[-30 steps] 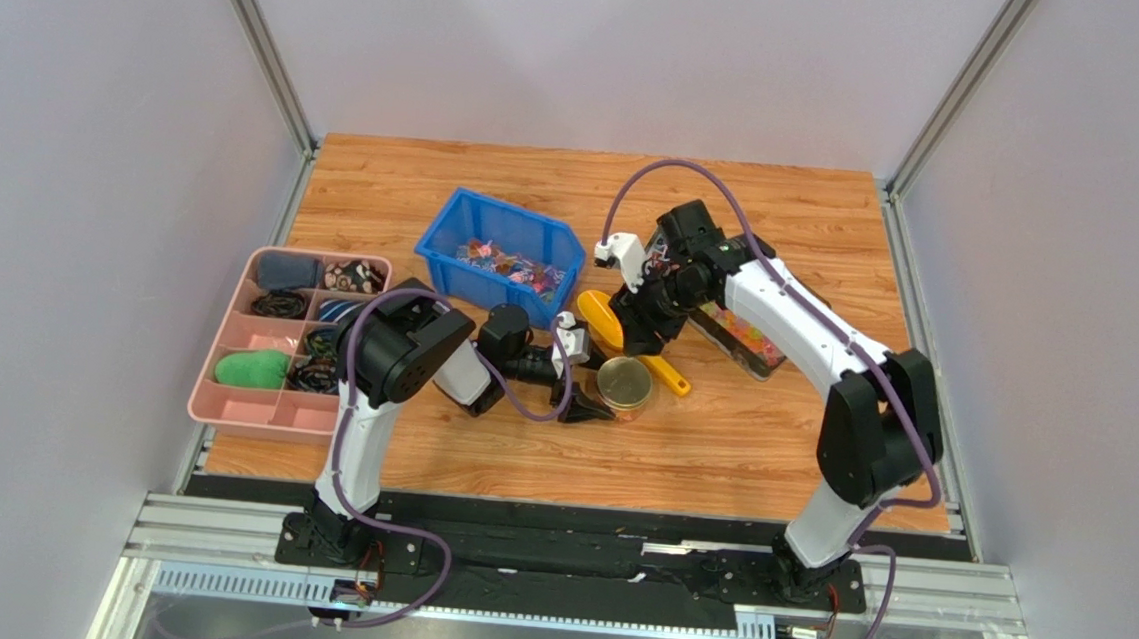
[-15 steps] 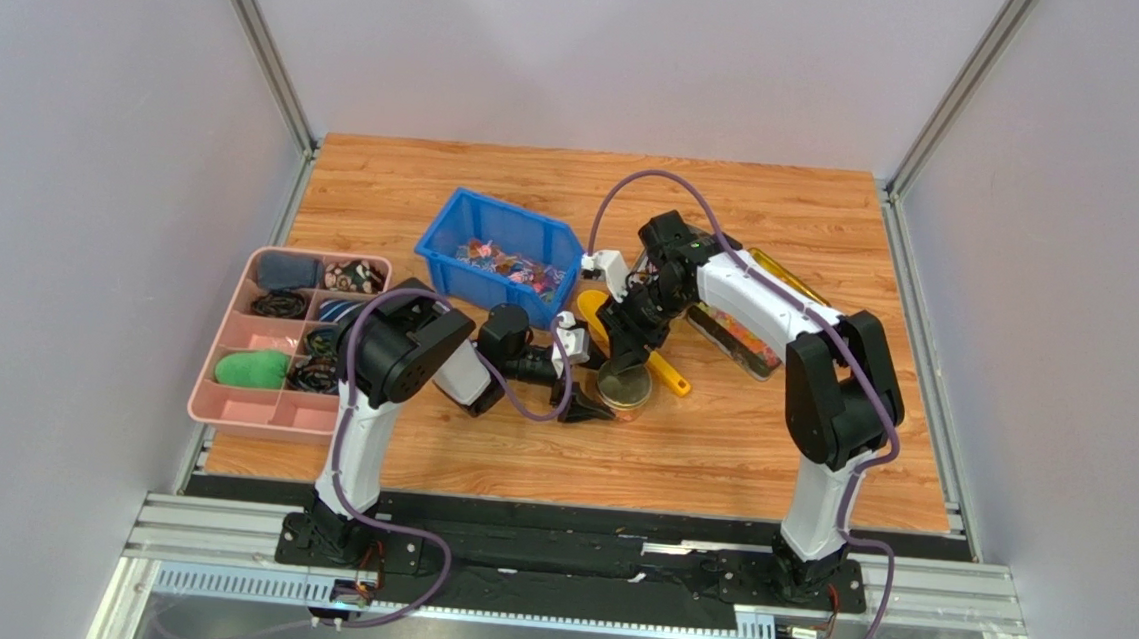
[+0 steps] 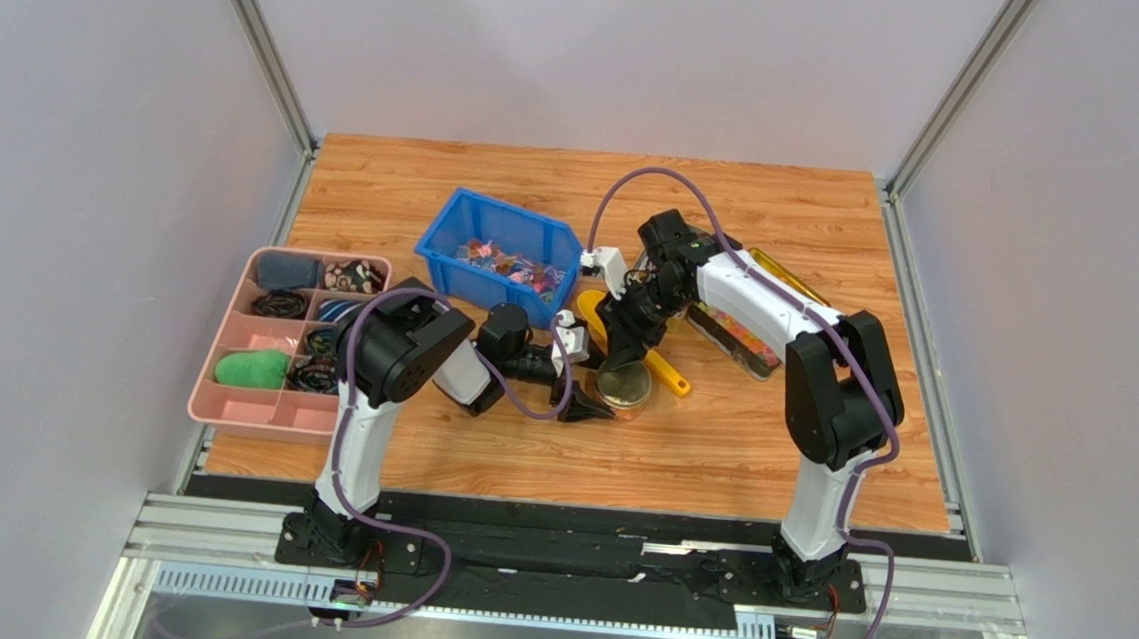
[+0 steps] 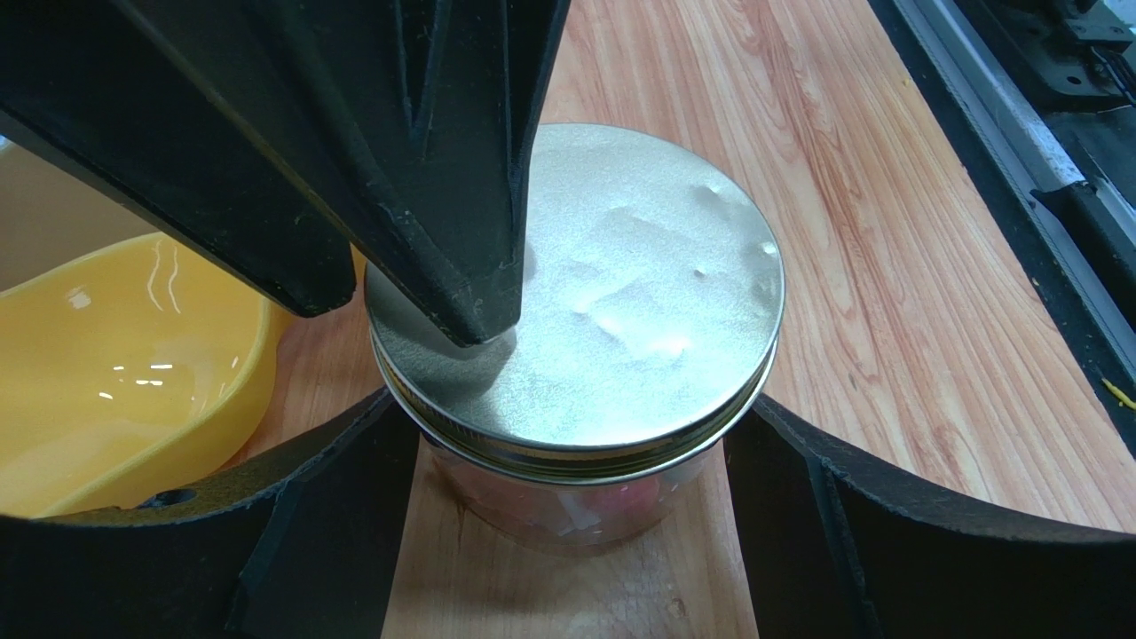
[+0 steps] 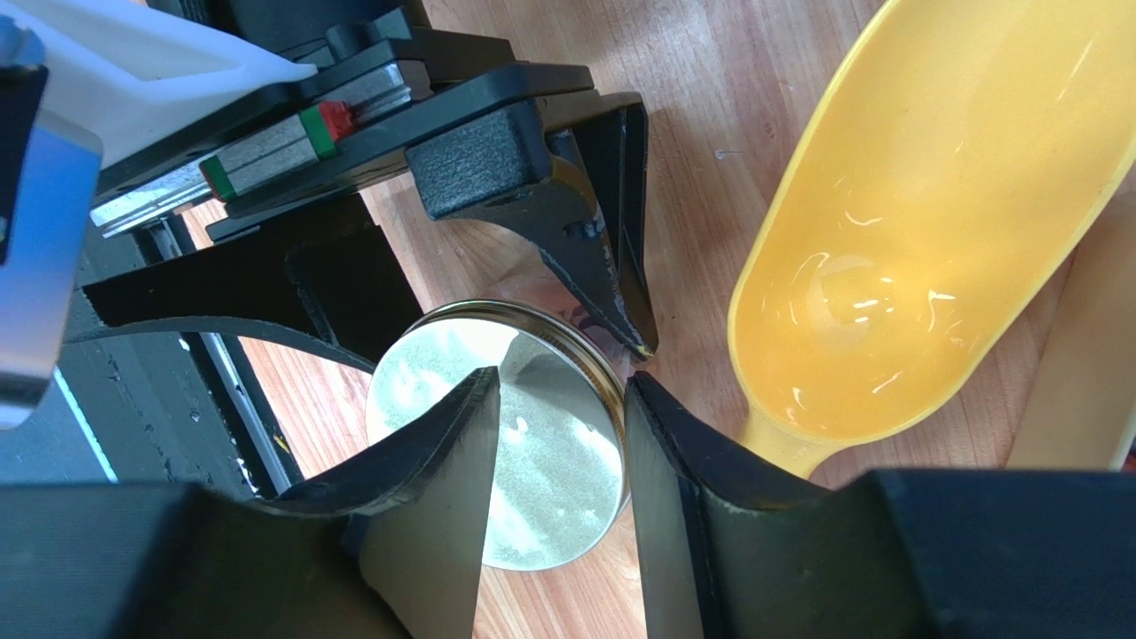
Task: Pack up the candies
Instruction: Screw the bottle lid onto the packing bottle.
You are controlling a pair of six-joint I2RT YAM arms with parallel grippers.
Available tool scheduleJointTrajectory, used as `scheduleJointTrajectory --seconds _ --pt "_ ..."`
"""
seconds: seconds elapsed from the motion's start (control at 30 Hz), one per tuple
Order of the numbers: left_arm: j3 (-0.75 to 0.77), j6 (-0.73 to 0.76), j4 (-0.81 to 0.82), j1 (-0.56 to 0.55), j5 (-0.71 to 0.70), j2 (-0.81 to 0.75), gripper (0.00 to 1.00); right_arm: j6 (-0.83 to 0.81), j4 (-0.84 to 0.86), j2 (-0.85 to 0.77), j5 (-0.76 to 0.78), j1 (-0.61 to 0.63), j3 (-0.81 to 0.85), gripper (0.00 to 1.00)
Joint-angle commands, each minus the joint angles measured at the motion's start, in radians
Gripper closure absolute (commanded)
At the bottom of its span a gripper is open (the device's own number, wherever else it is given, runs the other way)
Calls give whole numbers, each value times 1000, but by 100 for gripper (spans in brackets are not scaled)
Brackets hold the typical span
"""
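- Right gripper [image 5: 560,386] came down; jaws parted, tips on jar lid [image 4: 640,306].
- Left gripper [image 4: 567,413] clasps the jar [image 4: 574,506], apparently firmly.
- Candies [image 3: 501,264] lie in blue bin [image 3: 443,233].

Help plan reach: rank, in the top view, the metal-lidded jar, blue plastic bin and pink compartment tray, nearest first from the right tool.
1. Metal-lidded jar, under the right tool.
2. Blue plastic bin, left.
3. Pink compartment tray, far left.

Scoop [image 5: 920,213] yellow; jar lid [image 4: 640,306] silver (speckled sheen); bin [image 3: 497,203] blue; candies [image 3: 512,266] pink/red mix; tray [image 3: 246,407] pink; tbl [image 3: 763,439] wood-grain.
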Motion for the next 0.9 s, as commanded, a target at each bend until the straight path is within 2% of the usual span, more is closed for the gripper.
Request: scheduleJointTrajectory --seconds 0.0,0.17,0.27,0.87 --pt "12 -22 -18 7 3 -2 26 2 29 -21 -26 7 -1 59" --pt "12 -22 -18 7 3 -2 26 -7 6 -23 -26 6 -10 73" --pt "12 -22 -18 7 4 -2 26 -16 -7 -37 -14 4 -25 77" --pt "10 -4 -38 9 -19 -9 26 -25 -28 -133 9 -27 -182 82"
